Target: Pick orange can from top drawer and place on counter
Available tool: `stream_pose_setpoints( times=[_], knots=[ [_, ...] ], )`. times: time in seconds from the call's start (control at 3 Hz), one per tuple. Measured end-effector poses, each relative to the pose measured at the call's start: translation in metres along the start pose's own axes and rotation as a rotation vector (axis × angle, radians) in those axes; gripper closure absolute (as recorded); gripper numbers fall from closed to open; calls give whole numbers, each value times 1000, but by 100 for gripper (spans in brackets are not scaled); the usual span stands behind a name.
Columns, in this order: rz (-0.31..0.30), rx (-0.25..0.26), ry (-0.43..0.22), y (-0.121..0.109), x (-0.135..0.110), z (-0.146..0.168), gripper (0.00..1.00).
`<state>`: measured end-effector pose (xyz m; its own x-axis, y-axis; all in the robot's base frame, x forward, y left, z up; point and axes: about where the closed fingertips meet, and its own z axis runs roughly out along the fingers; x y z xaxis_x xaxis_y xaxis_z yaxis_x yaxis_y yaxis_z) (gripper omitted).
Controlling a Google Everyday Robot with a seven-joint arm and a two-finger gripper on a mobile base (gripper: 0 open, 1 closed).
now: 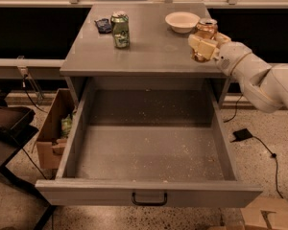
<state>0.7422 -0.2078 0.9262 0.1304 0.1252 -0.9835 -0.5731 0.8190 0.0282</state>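
Note:
The orange can is upright at the right side of the counter, near its front right corner. My gripper is shut on the can, its pale fingers wrapped around its lower half. I cannot tell whether the can rests on the counter or hangs just above it. My white arm reaches in from the right. The top drawer is pulled fully open below the counter. Its speckled floor holds nothing and its dark handle faces me.
A green can stands at the counter's back left, with a small dark packet beside it. A white bowl sits at the back right, close to the orange can. A cardboard box stands left of the drawer. Cables lie on the floor at the right.

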Motion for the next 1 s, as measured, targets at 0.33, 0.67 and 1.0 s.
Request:
stream_pose_setpoints(
  times=[0.33, 0.67, 1.0],
  knots=[
    [-32, 15, 23, 7, 18, -8, 100],
    [-50, 35, 35, 12, 31, -13, 100],
    [-69, 70, 37, 6, 39, -9, 100]
  ],
)
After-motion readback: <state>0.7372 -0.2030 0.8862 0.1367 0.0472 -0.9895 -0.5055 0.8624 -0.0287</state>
